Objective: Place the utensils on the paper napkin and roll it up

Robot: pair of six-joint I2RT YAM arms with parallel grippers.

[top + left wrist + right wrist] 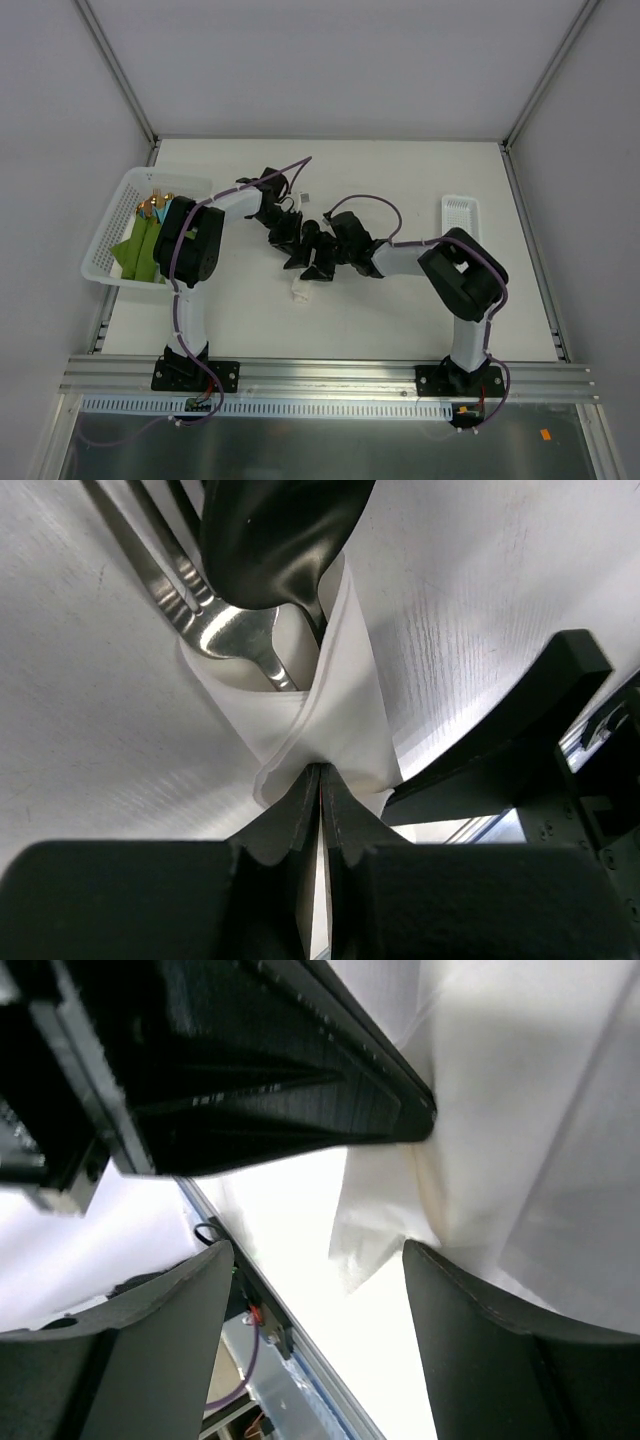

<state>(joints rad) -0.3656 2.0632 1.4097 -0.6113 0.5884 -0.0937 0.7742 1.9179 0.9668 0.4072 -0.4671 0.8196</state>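
Observation:
In the left wrist view the white paper napkin (pixel 345 710) is wrapped around the handles of the black spoon (pixel 270 530) and the fork (pixel 190 590), whose heads stick out at the top. My left gripper (pixel 321 770) is shut on a fold of the napkin's lower end. In the top view both grippers meet at the table's middle, left (pixel 298 260) and right (pixel 316 272), with a bit of napkin (pixel 300 293) showing below them. My right gripper (pixel 318 1250) is open; its right finger (pixel 490 1340) touches the napkin (pixel 520 1130), and the left gripper's black finger (pixel 250 1060) lies just above.
A white basket (pixel 110 225) at the left holds green cloths (pixel 140 250) and gold cutlery (pixel 155 205). A small white tray (pixel 460 213) lies at the right. The table's near rail (pixel 330 375) runs along the front.

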